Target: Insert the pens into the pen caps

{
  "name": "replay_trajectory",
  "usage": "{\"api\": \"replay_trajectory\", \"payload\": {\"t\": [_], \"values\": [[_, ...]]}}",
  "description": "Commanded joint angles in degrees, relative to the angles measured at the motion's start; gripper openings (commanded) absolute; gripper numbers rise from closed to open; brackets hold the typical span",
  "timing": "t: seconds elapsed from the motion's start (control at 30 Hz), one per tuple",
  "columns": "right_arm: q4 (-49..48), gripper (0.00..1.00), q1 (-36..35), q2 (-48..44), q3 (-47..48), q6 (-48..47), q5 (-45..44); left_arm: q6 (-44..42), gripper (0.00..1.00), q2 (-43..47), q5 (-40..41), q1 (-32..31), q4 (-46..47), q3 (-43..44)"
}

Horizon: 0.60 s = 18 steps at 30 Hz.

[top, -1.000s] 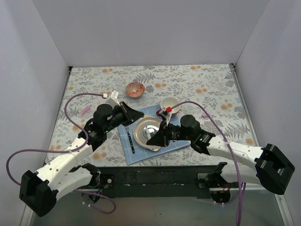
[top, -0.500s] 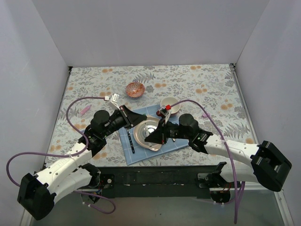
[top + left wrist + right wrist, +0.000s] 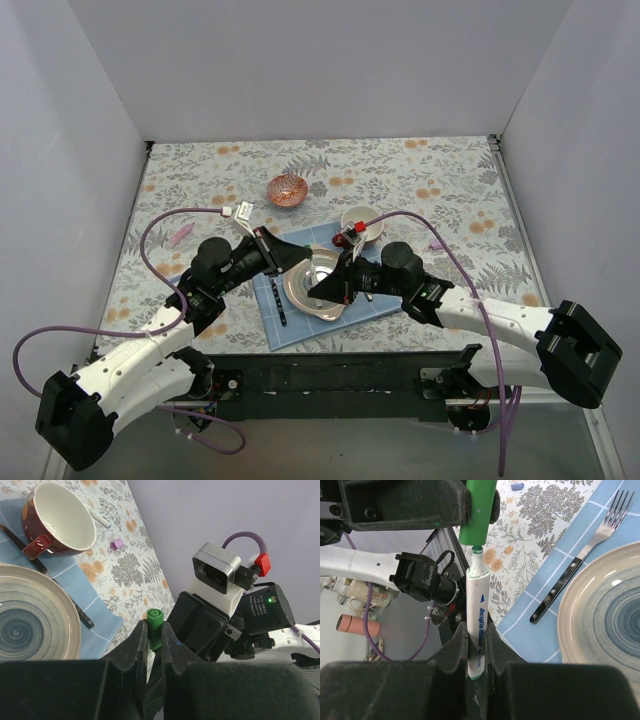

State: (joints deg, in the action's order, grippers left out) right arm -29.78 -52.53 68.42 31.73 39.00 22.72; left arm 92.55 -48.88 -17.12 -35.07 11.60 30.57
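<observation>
The smooth white pen (image 3: 479, 615), printed in blue, is pinched in the right tool (image 3: 477, 642). Its greenish nib is at the mouth of the glossy green cap (image 3: 479, 515), seemingly just entering, though the joint is hard to read. The left tool (image 3: 153, 634) pinches that round tube, and the two meet over a ringed ceramic plate (image 3: 605, 620) beside a steel fork (image 3: 580, 565) on the floral table's (image 3: 540, 510) blue checked cloth (image 3: 532, 640).

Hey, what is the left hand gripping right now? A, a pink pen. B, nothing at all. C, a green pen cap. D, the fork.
C: the left wrist view shows the green pen cap pinched in the left hand, and the white pen in the right hand meets it.
</observation>
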Motion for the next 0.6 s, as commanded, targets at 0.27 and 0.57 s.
{"api": "replay_trajectory", "payload": {"t": [0.27, 0.57], "values": [[-0.02, 0.01, -0.20, -2.33, 3.78, -0.42, -2.51, -1.76, 0.00, -0.24, -0.72, -1.84, 0.71, -1.30], [3.76, 0.01, -0.11, -3.56, 5.28, -2.09, -10.59, -3.34, 0.04, 0.45, -1.68, -3.69, 0.71, -1.74]]}}
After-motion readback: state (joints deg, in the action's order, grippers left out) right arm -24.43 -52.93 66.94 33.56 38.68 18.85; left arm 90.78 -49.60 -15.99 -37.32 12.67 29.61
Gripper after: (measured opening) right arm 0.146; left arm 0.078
